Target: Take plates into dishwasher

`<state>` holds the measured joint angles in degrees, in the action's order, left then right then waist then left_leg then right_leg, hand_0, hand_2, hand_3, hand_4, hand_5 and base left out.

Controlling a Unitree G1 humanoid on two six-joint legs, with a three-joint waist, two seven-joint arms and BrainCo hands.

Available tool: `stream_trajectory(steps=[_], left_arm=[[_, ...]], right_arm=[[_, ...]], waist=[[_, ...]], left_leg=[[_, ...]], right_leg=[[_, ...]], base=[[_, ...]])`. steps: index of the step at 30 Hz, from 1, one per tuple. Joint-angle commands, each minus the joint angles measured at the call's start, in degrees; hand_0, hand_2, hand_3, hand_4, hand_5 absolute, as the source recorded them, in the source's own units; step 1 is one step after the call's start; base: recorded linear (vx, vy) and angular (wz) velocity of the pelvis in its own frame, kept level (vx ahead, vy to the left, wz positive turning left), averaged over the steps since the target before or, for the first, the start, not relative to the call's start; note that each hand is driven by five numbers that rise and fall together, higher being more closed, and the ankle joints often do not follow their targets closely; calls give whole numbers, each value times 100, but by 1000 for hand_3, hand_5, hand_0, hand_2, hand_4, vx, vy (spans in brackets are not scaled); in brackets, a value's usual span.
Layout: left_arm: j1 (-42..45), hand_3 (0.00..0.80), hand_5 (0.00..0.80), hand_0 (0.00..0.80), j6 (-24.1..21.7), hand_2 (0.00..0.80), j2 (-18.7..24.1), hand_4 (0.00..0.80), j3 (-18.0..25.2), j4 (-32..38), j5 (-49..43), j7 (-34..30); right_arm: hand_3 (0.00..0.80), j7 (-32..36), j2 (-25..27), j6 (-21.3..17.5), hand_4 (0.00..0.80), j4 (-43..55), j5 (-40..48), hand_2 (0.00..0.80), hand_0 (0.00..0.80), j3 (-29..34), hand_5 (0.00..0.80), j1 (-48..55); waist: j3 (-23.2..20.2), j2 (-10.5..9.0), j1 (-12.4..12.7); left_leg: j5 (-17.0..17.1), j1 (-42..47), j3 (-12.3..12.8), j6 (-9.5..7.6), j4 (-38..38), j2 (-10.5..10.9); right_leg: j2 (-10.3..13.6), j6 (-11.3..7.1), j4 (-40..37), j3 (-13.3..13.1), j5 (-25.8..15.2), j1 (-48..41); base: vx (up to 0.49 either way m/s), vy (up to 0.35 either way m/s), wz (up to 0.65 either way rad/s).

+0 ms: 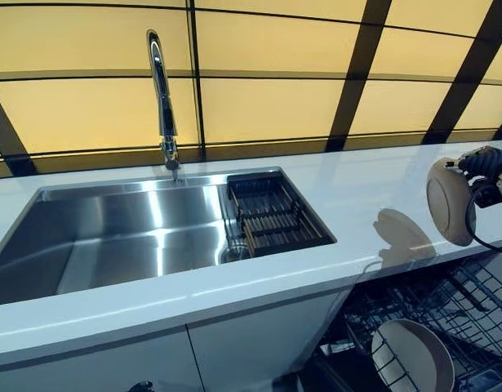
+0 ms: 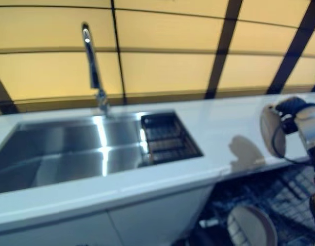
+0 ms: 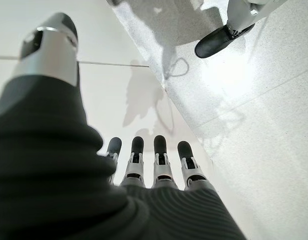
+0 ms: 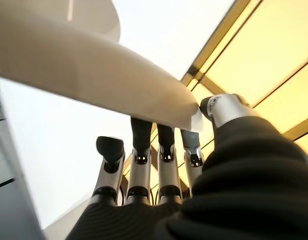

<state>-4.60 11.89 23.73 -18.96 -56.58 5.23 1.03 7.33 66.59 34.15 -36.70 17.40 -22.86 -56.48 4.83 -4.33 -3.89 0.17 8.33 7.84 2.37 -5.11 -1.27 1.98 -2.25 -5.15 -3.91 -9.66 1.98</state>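
Your right hand (image 1: 489, 167) pinches a plate (image 1: 449, 201) on edge, over the counter (image 1: 357, 192) at right. A second plate (image 1: 412, 356) stands in the rack (image 1: 471, 306) below. Left hand (image 3: 143, 165) hangs with straight fingers.

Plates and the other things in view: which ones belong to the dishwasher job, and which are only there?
Belong to the job:
- held plate, pinched in the right hand
- racked plate
- dishwasher rack

Only there:
- sink
- faucet
- sink basket
- countertop
- left hand, idle
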Motion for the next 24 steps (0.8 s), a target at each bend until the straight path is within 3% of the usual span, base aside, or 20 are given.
stream_trajectory(steps=[1,24], left_arm=[[-142,0,0,0,-188,0,362,0,50,-164,-276,-44],[-111,0,0,0,-475,0,549,0,291,-240,-326,-210]], right_arm=[[800,-29,499,-235,800,-41,-199,800,800,206,800,-269],[800,471,813,-374,800,303,-424,800,800,1983,800,2058]], waist=[[17,-89,-30],[138,-49,-376]], left_leg=[[-128,-98,-192,-161,11,0],[-134,-116,8,-190,11,-4]], right_leg=[[72,-419,51,-9,433,-433],[47,-463,111,-178,368,-273]], base=[[-6,0,-8],[0,8,-5]])
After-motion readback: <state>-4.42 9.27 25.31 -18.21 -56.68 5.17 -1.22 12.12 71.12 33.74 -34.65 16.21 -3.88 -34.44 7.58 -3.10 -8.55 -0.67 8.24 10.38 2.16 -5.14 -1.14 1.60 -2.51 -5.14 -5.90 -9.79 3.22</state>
